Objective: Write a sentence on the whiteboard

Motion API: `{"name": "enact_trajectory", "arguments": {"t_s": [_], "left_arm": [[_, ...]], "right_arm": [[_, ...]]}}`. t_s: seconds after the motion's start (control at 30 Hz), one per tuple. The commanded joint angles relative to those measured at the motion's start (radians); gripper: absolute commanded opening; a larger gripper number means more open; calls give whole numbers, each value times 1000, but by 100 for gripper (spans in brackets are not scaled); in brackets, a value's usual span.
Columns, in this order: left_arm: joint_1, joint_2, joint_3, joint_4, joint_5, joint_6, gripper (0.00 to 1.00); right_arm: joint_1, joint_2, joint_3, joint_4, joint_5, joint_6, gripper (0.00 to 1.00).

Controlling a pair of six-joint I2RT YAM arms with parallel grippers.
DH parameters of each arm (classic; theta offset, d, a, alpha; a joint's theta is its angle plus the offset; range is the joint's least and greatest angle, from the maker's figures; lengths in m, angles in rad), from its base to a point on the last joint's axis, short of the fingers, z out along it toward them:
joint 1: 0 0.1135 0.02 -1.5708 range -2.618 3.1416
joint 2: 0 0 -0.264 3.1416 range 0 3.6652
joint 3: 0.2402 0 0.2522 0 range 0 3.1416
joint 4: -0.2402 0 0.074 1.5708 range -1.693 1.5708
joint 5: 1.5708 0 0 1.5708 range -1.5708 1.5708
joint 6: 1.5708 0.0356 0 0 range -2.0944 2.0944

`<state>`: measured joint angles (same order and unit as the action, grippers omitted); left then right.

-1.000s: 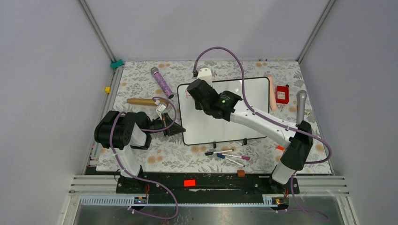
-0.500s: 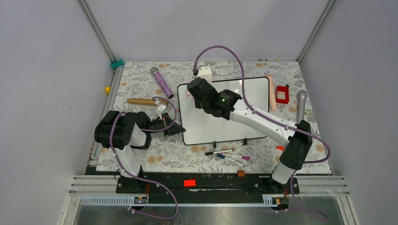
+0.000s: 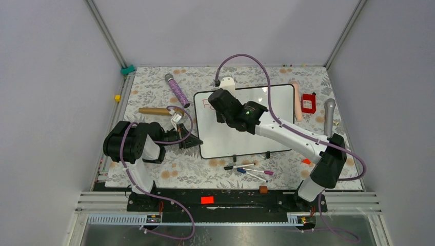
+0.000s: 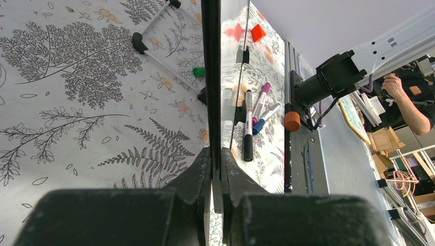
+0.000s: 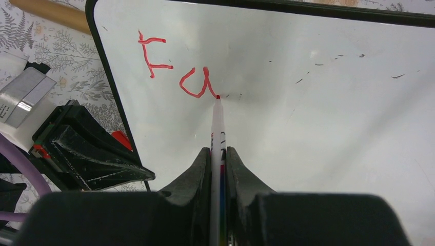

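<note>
My right end effector [image 5: 218, 154] is clamped shut on the red marker [image 5: 217, 120]. Its tip touches the whiteboard [image 3: 233, 141] just right of "Fa", the only part of the sentence [image 5: 160, 66] written, in the board's far-left corner. The board stands propped up on the counter [image 3: 154, 92] with its long axis left to right, so the bare white for my next strokes lies to the right of the tip. My left end effector [image 4: 216, 171] pinches the board's left edge, apart from the writing, and I judge that it steadies the board.
</note>
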<state>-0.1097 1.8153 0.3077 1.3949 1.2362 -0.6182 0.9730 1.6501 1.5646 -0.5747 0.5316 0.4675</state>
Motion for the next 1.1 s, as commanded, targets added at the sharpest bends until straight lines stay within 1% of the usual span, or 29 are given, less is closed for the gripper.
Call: {"name": "enact_trajectory", "arguments": {"t_s": [0.0,0.13,0.27,0.7,1.07], "left_arm": [[-13,-4,7,75,65,42,0],[-13,-3,7,74,67,41,0],[-13,-4,8,74,67,42,0],[-12,-4,7,74,66,44,0],[-13,-4,7,76,68,43,0]], "right_arm": [[-8,-72,13,4,0,-10,0],[-12,-109,-9,41,12,-22,0],[-25,-110,-2,42,18,-25,0],[-43,-31,71,61,15,-72,0],[-74,7,75,39,31,-52,0]]}}
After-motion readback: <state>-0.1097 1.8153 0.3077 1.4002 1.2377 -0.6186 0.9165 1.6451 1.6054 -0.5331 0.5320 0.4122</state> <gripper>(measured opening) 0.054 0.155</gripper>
